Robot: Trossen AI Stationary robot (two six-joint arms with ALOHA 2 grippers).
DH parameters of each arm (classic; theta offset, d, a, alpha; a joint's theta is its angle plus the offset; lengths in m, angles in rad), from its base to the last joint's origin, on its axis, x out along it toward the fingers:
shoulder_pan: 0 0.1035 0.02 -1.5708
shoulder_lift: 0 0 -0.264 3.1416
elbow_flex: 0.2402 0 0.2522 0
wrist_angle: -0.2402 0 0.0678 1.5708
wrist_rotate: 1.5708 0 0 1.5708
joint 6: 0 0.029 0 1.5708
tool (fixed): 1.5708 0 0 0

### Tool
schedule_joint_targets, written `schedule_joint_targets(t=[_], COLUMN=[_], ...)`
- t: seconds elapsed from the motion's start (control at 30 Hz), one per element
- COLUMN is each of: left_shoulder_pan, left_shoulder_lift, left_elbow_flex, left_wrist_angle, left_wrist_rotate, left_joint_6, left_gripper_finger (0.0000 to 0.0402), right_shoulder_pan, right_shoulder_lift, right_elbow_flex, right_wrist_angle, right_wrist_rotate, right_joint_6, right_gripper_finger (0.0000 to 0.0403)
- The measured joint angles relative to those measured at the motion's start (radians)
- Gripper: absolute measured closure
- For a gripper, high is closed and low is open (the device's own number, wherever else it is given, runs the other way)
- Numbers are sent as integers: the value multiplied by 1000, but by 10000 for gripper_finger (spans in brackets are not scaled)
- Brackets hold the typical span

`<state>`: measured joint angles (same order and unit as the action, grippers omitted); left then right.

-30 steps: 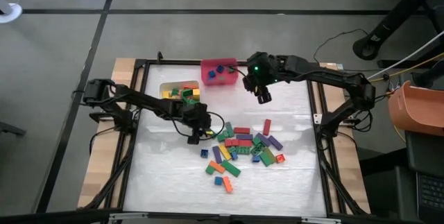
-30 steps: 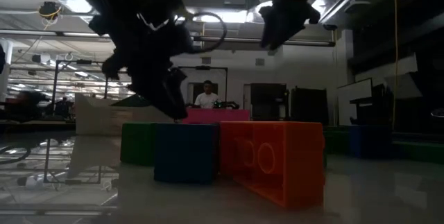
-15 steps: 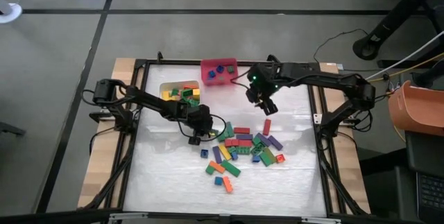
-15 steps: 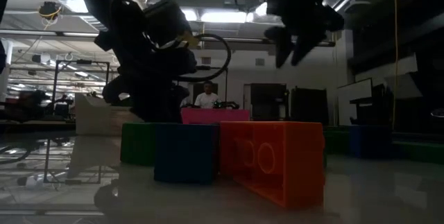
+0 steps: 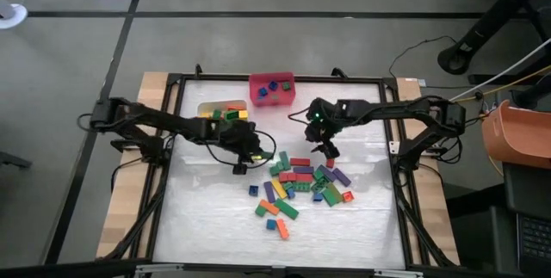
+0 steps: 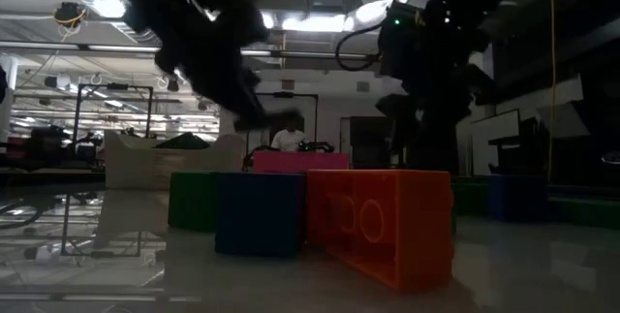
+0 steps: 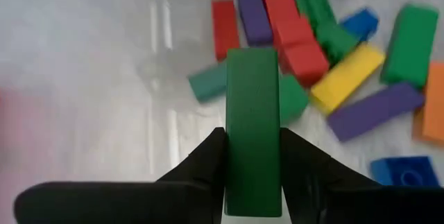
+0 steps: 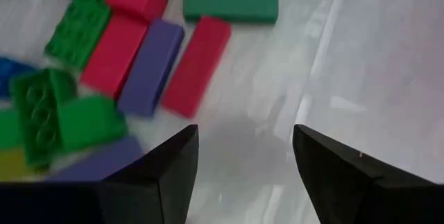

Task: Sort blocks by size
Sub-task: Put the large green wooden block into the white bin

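Note:
The blocks lie as a loose coloured pile in the middle of the table. My left gripper hangs just left of the pile, shut on a long green block. My right gripper is open, low over the pile's far edge. In the right wrist view its fingers stand over bare table beside a red bar and a purple bar. They touch nothing. My left gripper pinches the green block's two long sides between its two fingers, near one end. The fingers come slanting down from the table's left and lie along the block, which sticks out ahead of them. The block is lifted clear of the table.
A white bin holding several blocks stands at the far left. A red bin with a few blocks stands at the far middle. A black frame rims the table. Bare white table lies left of and in front of the pile.
My left gripper has risen from the pile's left edge with the green block, which now hangs clear of the table. My right gripper has come down from beside the red bin toward the pile's far edge, tipping further downward and staying open.

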<state>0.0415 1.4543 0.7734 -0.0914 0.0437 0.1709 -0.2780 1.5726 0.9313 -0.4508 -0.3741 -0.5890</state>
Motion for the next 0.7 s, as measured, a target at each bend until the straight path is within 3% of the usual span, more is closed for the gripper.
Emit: schedule_joint_targets(t=[0.2, 0.47, 0.7], left_shoulder_pan=[44, 128, 213], left_shoulder_lift=[-186, -337, -326], left_elbow_flex=[0, 0, 0], left_wrist_angle=[-121, -463, -581], left_wrist_rotate=[-138, -484, -531], left_joint_6=[-7, -95, -225], left_gripper_finger=[307, 299, 272], right_shoulder_pan=[105, 228, 256], right_shoulder_lift=[0, 15, 34], right_elbow_flex=[-85, -108, -107], right_wrist_angle=[200, 294, 319], right_wrist_rotate=[105, 339, 364], right_joint_6=[39, 110, 124], right_gripper_finger=[169, 169, 169])
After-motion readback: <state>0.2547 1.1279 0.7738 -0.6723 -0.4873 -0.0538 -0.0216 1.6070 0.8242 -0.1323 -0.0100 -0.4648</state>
